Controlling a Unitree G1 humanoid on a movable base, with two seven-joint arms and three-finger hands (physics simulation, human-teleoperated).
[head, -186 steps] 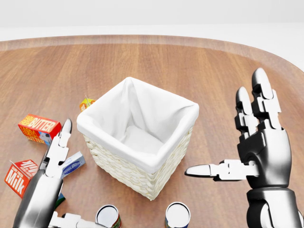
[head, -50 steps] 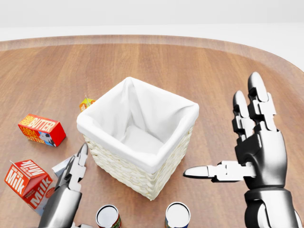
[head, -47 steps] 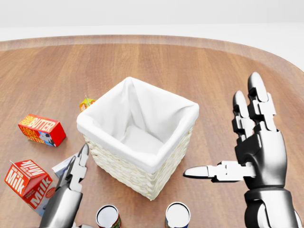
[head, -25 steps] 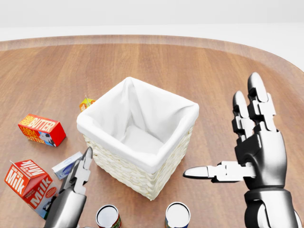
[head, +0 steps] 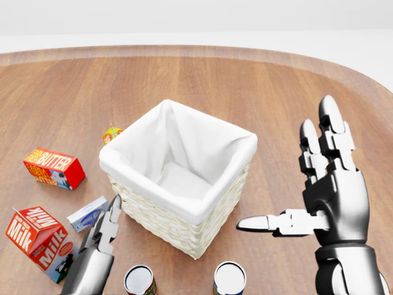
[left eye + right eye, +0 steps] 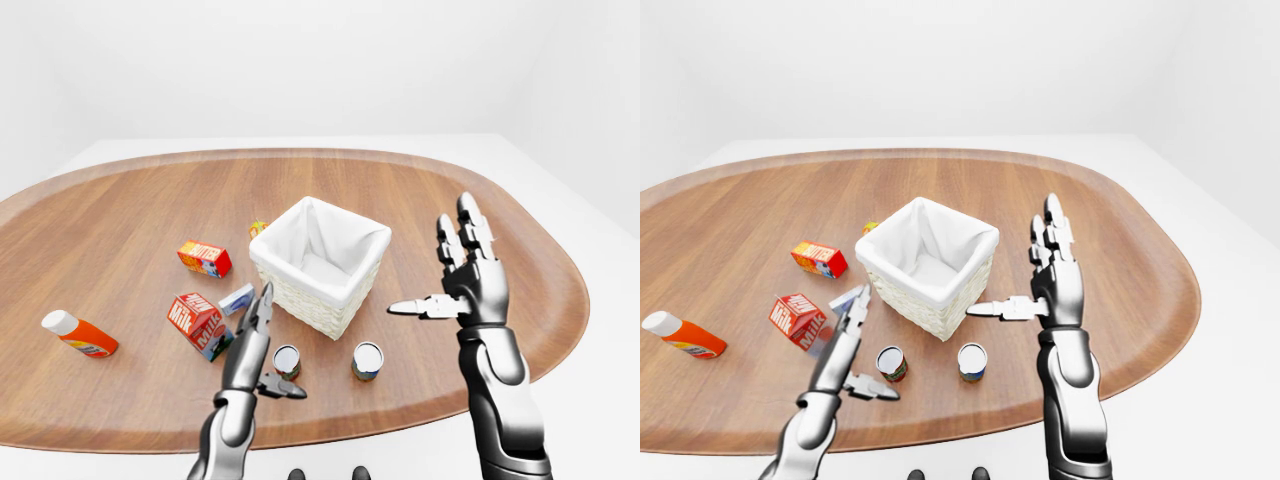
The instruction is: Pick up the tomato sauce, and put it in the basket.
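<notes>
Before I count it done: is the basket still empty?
Empty. The basket shows only its white lining; both cans stand outside it on the table.

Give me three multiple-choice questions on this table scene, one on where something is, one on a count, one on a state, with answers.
1. In the left-eye view, where does the orange bottle lie?
A. far left of the table
B. inside the basket
C. beside the right hand

2. How many cans stand below the basket in that view?
A. one
B. two
C. four

3. What is the state of the right hand?
A. shut on a can
B. open, holding nothing
C. resting inside the basket

Answers: 1 A, it lies alone near the table's left edge. 2 B, one can near the left hand and another can to its right. 3 B, its fingers are spread, clear of everything.
</notes>
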